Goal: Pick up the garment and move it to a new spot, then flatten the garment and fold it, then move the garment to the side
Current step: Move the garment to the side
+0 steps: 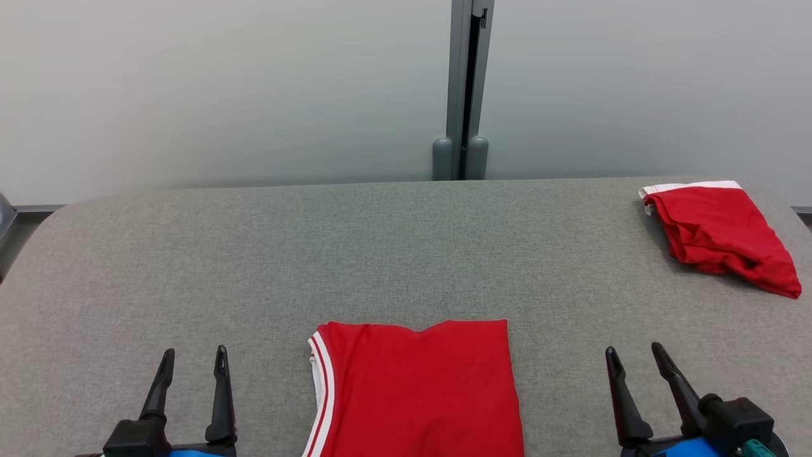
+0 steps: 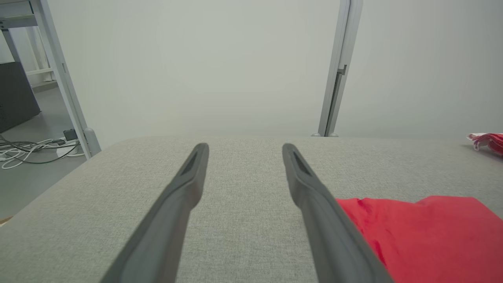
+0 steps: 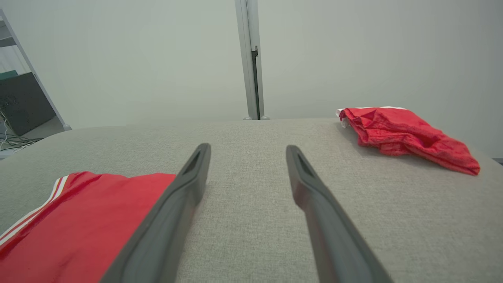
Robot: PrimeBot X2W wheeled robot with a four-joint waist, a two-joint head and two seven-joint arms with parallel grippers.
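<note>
A red garment with white striped trim lies folded flat at the near middle of the grey table. It also shows low right in the left wrist view and low left in the right wrist view. My left gripper stands open to its left, with nothing between its fingers. To the garment's right, my right gripper is open too, and its fingers hold nothing. Neither gripper touches the cloth.
A second red garment with a white band lies crumpled at the table's far right corner. A pale wall with a grey post runs behind the table. Cables lie on the floor off the left edge.
</note>
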